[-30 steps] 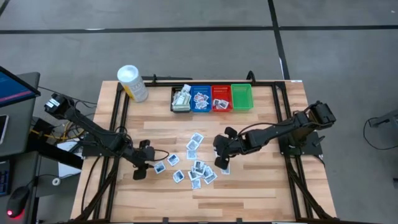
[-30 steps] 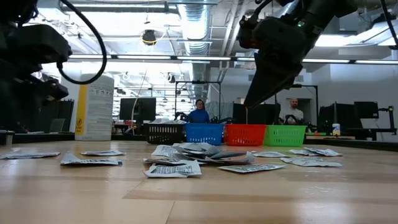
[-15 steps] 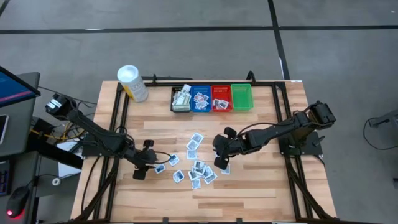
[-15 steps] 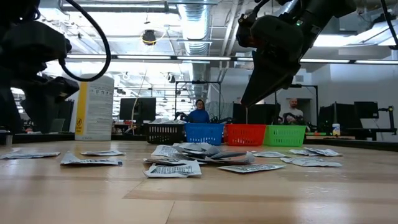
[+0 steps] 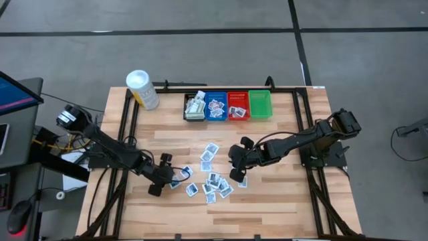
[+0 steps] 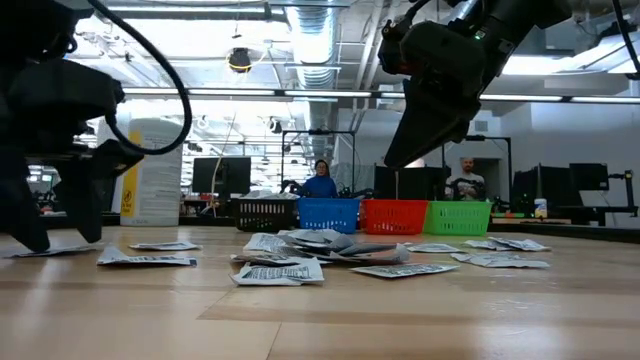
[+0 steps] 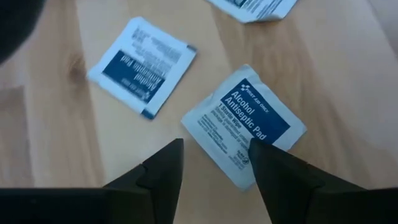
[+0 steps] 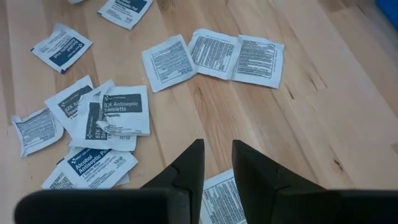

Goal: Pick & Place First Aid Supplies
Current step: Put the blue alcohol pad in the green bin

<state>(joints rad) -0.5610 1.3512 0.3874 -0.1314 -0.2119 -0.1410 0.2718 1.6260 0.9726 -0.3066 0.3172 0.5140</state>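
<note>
Left gripper point(image 7: 214, 163), jaws now spread wide, has dropped to the table point(image 5: 267, 201) and advanced toward the scattered first aid supplies point(image 5: 212, 175) since a second ago; its fingers straddle the near corner of an alcohol antiseptic pad point(image 7: 245, 123), seemingly not yet touching. A second packet point(image 7: 142, 65) lies just beside. A pick appears imminent. Right gripper point(image 8: 216, 163), fingers narrow and apparently empty, hovers unmoved over the pile's right edge. Bins point(image 5: 228, 106) wait beyond.
</note>
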